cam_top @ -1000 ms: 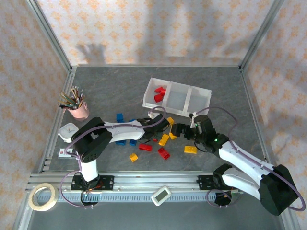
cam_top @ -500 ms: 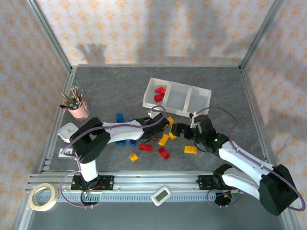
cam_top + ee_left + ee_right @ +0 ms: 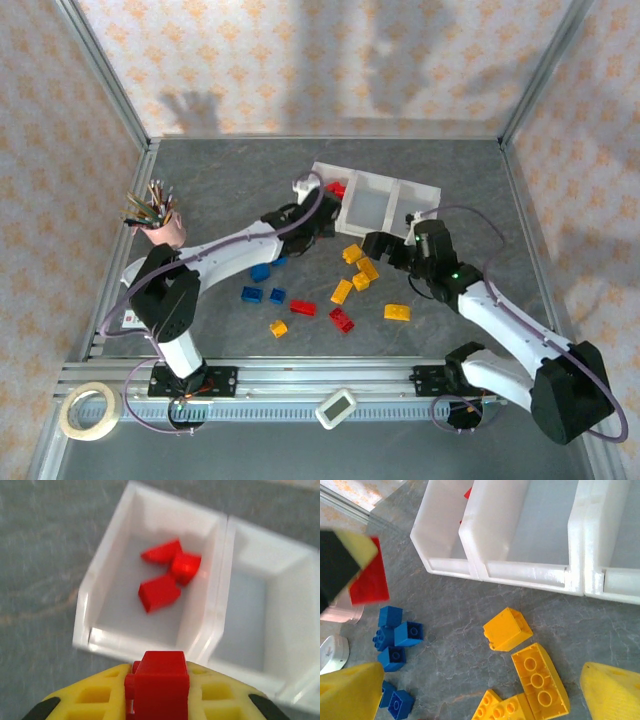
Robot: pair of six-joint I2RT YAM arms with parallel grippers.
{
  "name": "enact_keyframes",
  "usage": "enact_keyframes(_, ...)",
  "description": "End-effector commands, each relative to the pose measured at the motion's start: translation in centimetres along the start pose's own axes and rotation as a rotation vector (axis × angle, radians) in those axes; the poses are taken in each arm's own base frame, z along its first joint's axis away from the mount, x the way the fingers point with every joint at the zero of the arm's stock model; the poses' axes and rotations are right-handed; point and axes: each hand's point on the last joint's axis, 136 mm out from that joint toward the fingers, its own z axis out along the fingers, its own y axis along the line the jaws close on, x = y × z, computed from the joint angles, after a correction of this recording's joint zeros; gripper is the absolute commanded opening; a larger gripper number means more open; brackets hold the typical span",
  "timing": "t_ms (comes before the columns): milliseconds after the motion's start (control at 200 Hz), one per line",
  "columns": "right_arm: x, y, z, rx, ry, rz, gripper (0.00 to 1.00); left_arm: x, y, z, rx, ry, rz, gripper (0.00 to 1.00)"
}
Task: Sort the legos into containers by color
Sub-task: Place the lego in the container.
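Observation:
My left gripper point(image 3: 318, 216) is shut on a red lego point(image 3: 160, 672) and hangs just short of the near wall of the containers' left compartment point(image 3: 150, 635). Three red legos point(image 3: 167, 575) lie in that compartment. The containers are one white tray point(image 3: 420, 190) of three joined squares; its middle compartment point(image 3: 530, 570) shows a bare floor. My right gripper point(image 3: 383, 247) stands open above yellow legos point(image 3: 507, 629) on the table, nothing between its fingers. In the right wrist view the held red lego point(image 3: 369, 577) shows at the upper left.
Loose legos lie in front of the tray: yellow point(image 3: 342, 291), red point(image 3: 303, 307) and blue point(image 3: 251, 294). Several blue ones point(image 3: 395, 640) cluster left of my right gripper. A pink cup of pencils point(image 3: 165, 230) stands at the left. A tape roll point(image 3: 88, 410) sits on the near rail.
My left gripper closed on a red lego in the pile, lifted it and carried it back toward the tray's left compartment. The right gripper rose slightly and stayed open.

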Motion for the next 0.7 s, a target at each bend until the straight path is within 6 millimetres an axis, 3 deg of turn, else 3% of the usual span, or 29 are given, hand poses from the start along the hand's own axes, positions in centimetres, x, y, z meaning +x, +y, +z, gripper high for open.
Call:
enact_keyframes(0,-2.5,1.1,0.0,-0.007,-0.065,-0.028,1.00,-1.8,0.8,3.0,-0.068,-0.027,0.043,0.18)
enact_keyframes(65,-3.1,1.3,0.1,-0.008,-0.073,-0.034,1.00,-2.5,0.7,5.4,-0.090,-0.038,0.059,0.18)
enact_keyframes(245,-4.0,1.9,0.5,-0.010,-0.082,-0.048,1.00,-4.9,1.3,9.3,-0.166,-0.063,0.068,0.19)
enact_keyframes(345,-4.4,2.3,0.7,-0.013,-0.079,-0.060,1.00,-5.3,1.0,10.8,-0.162,-0.058,0.077,0.32)
enact_keyframes(495,-4.5,2.9,0.9,-0.031,-0.059,-0.076,1.00,-5.9,1.0,10.9,-0.183,-0.063,0.097,0.40)
enact_keyframes(581,-4.5,3.3,0.8,-0.046,-0.046,-0.083,1.00,-6.4,0.9,10.1,-0.172,-0.068,0.101,0.49)
enact_keyframes(696,-4.2,3.3,0.7,-0.038,-0.024,-0.090,1.00,-6.8,0.9,8.5,-0.157,-0.047,0.102,0.52)
